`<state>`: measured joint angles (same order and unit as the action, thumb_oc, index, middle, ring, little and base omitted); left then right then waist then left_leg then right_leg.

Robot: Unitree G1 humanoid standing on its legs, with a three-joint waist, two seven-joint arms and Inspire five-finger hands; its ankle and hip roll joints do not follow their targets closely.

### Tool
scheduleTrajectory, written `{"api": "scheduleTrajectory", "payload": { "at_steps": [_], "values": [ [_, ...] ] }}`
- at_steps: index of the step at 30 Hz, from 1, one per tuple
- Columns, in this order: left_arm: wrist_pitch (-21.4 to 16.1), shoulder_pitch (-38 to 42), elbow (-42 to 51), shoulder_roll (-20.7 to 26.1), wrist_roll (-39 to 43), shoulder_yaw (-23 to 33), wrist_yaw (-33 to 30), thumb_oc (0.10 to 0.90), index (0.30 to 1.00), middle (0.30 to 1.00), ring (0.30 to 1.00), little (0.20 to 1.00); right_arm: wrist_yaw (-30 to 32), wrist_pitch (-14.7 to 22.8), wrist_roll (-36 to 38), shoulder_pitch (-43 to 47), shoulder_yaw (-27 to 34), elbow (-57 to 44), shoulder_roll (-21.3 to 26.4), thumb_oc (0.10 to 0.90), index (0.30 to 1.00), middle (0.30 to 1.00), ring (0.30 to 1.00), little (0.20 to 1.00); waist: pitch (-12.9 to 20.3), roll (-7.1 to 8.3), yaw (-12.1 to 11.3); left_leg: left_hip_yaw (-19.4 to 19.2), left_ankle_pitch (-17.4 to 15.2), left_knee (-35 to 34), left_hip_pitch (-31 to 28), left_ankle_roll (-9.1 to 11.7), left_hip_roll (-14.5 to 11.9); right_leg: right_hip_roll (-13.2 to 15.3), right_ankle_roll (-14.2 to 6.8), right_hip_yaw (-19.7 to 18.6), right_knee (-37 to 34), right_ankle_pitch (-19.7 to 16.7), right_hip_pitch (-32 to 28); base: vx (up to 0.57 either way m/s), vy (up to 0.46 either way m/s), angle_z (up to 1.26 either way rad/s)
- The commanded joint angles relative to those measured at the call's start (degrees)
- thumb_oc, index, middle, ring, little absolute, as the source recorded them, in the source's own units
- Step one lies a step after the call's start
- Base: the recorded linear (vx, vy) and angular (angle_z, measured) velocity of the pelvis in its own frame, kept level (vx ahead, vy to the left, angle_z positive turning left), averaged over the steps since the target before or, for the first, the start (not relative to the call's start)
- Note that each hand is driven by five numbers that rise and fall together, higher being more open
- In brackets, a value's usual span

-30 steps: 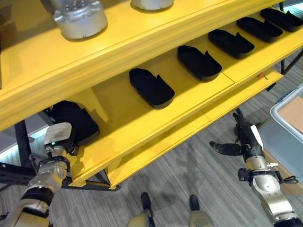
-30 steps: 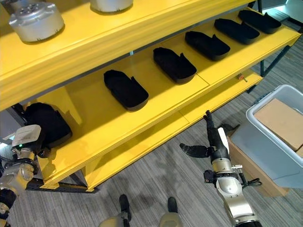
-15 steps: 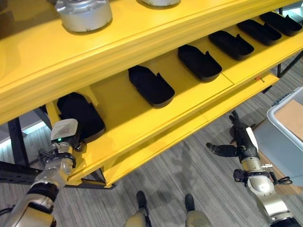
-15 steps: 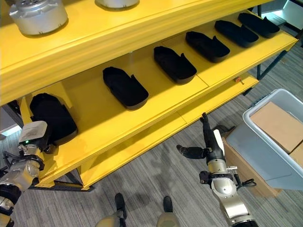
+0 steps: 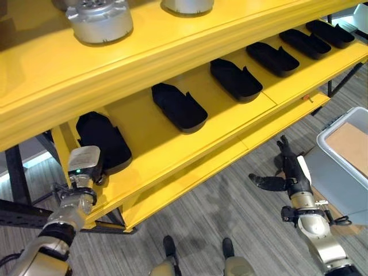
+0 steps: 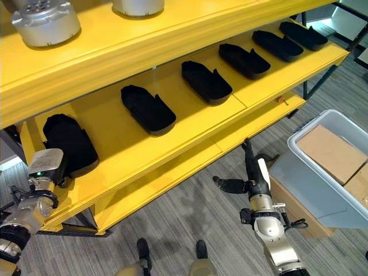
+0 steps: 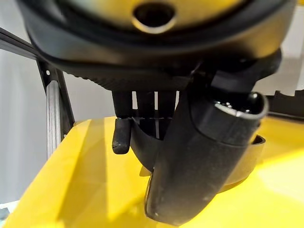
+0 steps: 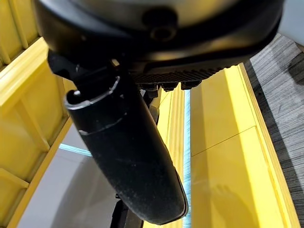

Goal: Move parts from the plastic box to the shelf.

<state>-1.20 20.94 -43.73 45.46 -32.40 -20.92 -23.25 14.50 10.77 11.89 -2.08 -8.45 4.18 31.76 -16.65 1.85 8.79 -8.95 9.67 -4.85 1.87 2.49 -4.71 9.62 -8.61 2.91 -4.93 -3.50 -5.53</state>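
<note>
A yellow shelf (image 5: 172, 172) runs diagonally across the frame, its lower level carrying a row of black parts. The nearest black part (image 5: 102, 141) lies at the shelf's lower-left end, with the robot's left hand (image 7: 156, 142) at its near edge. In the left wrist view the dark fingers (image 7: 122, 128) and thumb reach down against the curved black rim of that part on the yellow surface; whether they are gripping it or merely resting on it cannot be told.

Five more black parts sit well apart along the same level, climbing toward the upper right, among them a second part (image 5: 178, 106) at centre and a third part (image 5: 236, 79) beyond it. Two silver metal cylinders (image 5: 99, 20) stand on the upper level at the top left.

At the lower right the right hand (image 5: 286, 172) hangs over the grey carpet (image 5: 218, 213) in front of the shelf, fingers straight and pointing up, thumb spread out to the side, holding nothing. The grey plastic box (image 6: 299, 172) sits at the right edge of the frame with brown cardboard pieces (image 6: 325, 152) inside.
</note>
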Motion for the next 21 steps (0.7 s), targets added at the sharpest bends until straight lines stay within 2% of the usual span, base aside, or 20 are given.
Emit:
{"api": "scheduleTrajectory", "payload": {
  "at_steps": [1,8,9,10,11,12,13,21],
  "values": [
    [-4.05,3.12,-0.25,-4.54,-0.12,-0.79,-0.14,0.4,0.3,0.3,0.3,0.3,2.0,5.26,-0.23,3.82,1.44,-4.69,2.13,0.9,1.0,1.0,1.0,1.0,4.31,-0.89,-0.44,-0.84,-7.13,-0.07,-4.06,0.05,-1.35,-1.53,0.21,0.71,3.04,1.25,5.13,0.04,-0.014,-0.03],
    [-4.04,1.28,1.08,-6.08,1.36,0.29,-0.43,0.4,0.3,0.3,0.3,0.3,2.5,4.86,-0.86,3.54,1.06,-4.72,1.43,0.9,1.0,1.0,1.0,1.0,4.54,-0.89,-0.94,-0.93,-7.14,-0.01,-4.33,-0.03,-1.56,-1.66,0.43,1.45,3.93,2.03,4.88,0.01,-0.004,-0.01],
    [-3.79,1.17,1.25,-6.25,1.57,0.38,-0.05,0.467,0.393,0.393,0.393,0.393,2.52,4.87,-0.98,3.44,1.1,-4.79,1.31,0.9,1.0,1.0,1.0,1.0,4.62,-0.88,-0.98,-0.92,-7.17,-0.02,-4.37,-0.04,-1.55,-1.67,0.42,1.52,3.99,2.09,4.85,0.0,0.0,0.0],
    [-3.92,1.03,1.33,-6.4,2.09,0.43,0.3,0.596,0.575,0.575,0.575,0.575,2.51,5.03,-1.22,3.37,1.13,-4.74,1.23,0.9,1.0,1.0,1.0,1.0,4.66,-0.85,-0.99,-0.91,-7.2,-0.01,-4.41,-0.05,-1.56,-1.67,0.41,1.58,4.08,2.15,4.84,0.0,0.0,0.0],
    [-4.11,0.64,1.46,-6.74,2.26,0.65,0.23,0.633,0.627,0.627,0.627,0.627,2.6,4.95,-1.35,3.17,1.14,-4.94,1.19,0.9,1.0,1.0,1.0,1.0,4.7,-0.8,-1.07,-0.89,-7.18,-0.01,-4.46,-0.06,-1.59,-1.66,0.4,1.69,4.12,2.16,4.78,0.0,0.0,0.0],
    [-4.0,0.51,1.57,-6.84,2.2,0.72,0.16,0.855,0.937,0.937,0.937,0.937,2.62,4.91,-1.31,3.1,1.15,-5.0,1.19,0.9,1.0,1.0,1.0,1.0,4.71,-0.79,-1.08,-0.88,-7.18,-0.02,-4.48,-0.06,-1.6,-1.66,0.41,1.72,4.1,2.16,4.75,0.0,0.0,0.0],
    [-3.58,0.23,1.77,-7.18,2.21,0.87,-0.1,0.9,1.0,1.0,1.0,1.0,2.66,4.72,-1.06,2.98,1.18,-5.15,1.18,0.9,1.0,1.0,1.0,1.0,4.72,-0.74,-1.12,-0.87,-7.19,0.0,-4.53,-0.05,-1.63,-1.65,0.42,1.78,4.1,2.18,4.67,0.0,0.0,0.0],
    [-1.94,-2.3,3.39,-10.41,7.3,2.65,-1.34,0.9,1.0,1.0,1.0,1.0,2.46,4.3,-1.85,1.75,1.19,-5.77,0.19,0.9,1.0,1.0,1.0,1.0,5.35,-0.56,-1.3,-0.65,-7.21,-0.12,-5.19,0.03,-1.86,-1.72,0.52,1.89,3.85,2.37,3.91,0.03,-0.013,0.0]
  ]
}}
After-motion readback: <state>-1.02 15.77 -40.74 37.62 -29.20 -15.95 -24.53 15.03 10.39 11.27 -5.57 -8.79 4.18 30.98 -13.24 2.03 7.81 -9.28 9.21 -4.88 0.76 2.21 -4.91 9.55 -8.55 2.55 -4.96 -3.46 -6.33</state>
